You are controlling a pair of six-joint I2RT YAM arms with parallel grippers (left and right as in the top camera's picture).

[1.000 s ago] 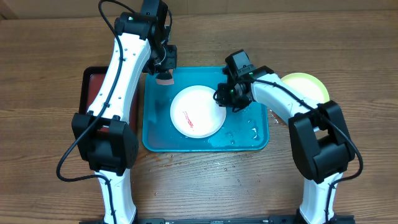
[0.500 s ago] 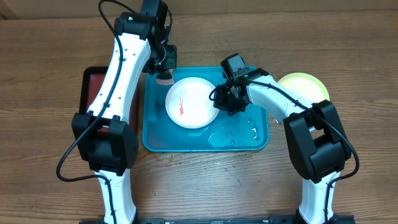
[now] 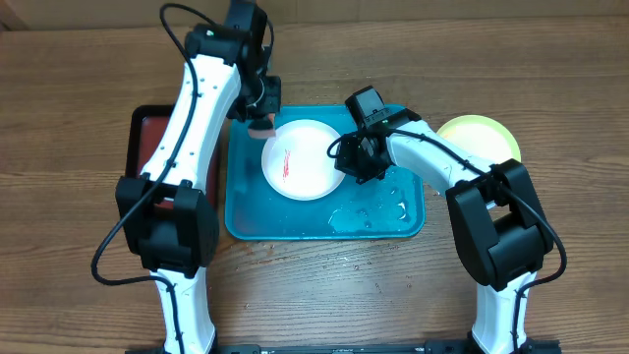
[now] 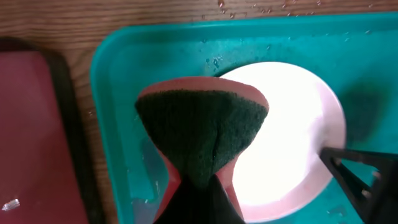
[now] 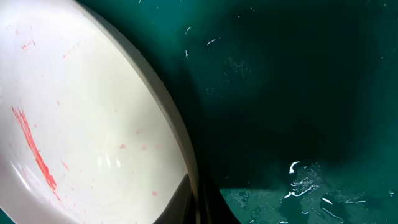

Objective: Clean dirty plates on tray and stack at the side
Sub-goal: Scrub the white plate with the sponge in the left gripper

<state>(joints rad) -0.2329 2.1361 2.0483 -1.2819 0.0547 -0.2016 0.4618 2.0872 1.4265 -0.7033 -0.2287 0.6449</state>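
Note:
On the turquoise tray a white plate carries a red smear on its left side. My right gripper is shut on the plate's right rim, and that rim runs down between the fingers. My left gripper is shut on a pink sponge, its green scouring face hanging over the plate's upper left edge. A yellow-green plate lies on the table right of the tray.
A dark red, black-rimmed tray sits left of the turquoise one, under my left arm. Water drops lie on the tray's bare right part. Wooden table surrounds both trays.
My right gripper has shut on the plate's right rim and drawn the plate up and to the left across the tray. The sponge is still in the air above the plate's edge.

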